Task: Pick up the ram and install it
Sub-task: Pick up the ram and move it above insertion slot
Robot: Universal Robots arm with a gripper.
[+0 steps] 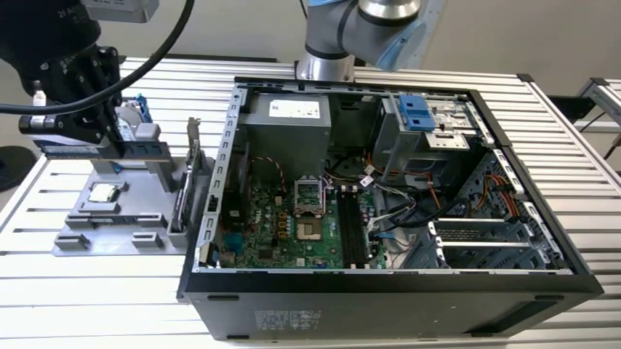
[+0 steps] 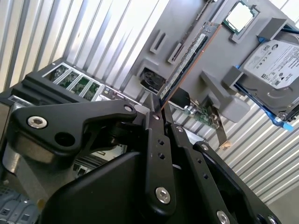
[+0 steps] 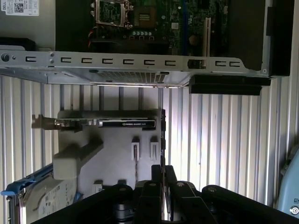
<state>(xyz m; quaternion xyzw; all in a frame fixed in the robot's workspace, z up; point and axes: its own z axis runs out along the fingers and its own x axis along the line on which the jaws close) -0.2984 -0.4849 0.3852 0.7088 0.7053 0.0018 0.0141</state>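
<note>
- The claw (image 2: 156, 112) is clamped around the middle of the ram (image 2: 187, 60), pinching its flat faces. That grip likely leaves the contact edge free.
- The ram juts out over the grey holder tray (image 2: 182, 18), which also holds the hard drive (image 2: 275, 65) and the graphics card (image 3: 117, 123). It is clear of its slot.
- Beside the tray on the slatted surface (image 1: 97, 291) lies the open computer case (image 1: 388, 294), board facing up — so its long memory slots (image 1: 351, 233) look reachable from above.
</note>
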